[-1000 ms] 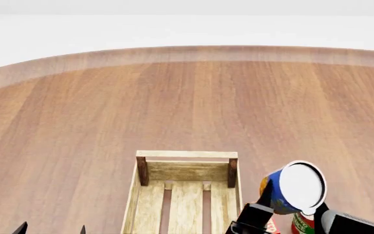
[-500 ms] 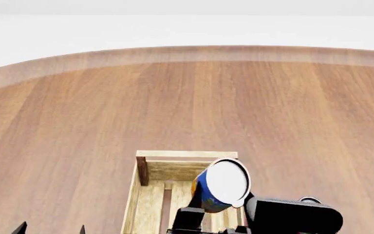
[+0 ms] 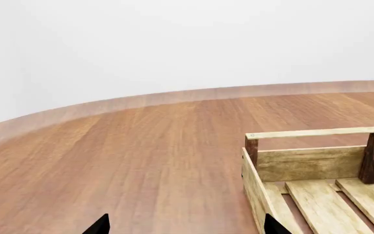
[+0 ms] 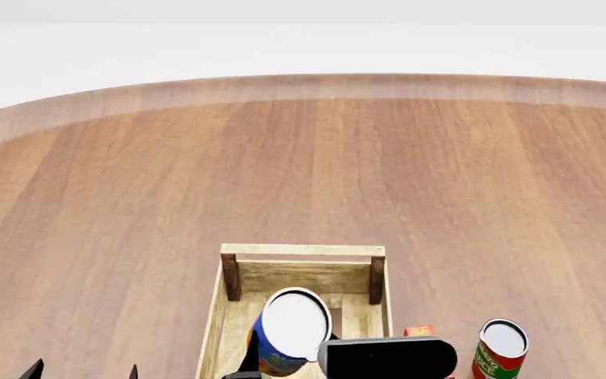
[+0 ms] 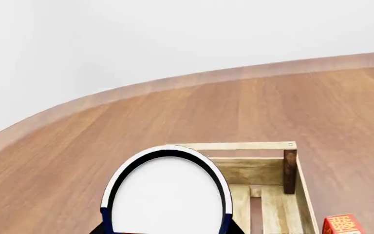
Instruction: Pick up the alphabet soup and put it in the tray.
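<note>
My right gripper (image 4: 282, 371) clamps the alphabet soup (image 4: 290, 330) above the tray (image 4: 303, 251). My left gripper (image 4: 82, 371), at eight o'clock, holds nothing, its fingers apart.

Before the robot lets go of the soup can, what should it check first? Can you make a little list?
1. Is the alphabet soup held in the right hand? Looks ok: the can hangs tilted above the crate floor, though the fingers are mostly hidden.
2. Is the can over the tray? Ok: in the head view it sits between the side walls.
3. Is the spot underneath free? Ok as far as can be seen: the wrist views show bare slats, but the near part is out of view.
4. Is the can low enough to drop gently? Cannot tell.
5. Is the red-and-green can out of the way? Ok: it stands outside the tray.
6. Is the left hand clear? Ok: it is beside the tray, holding nothing.
</note>
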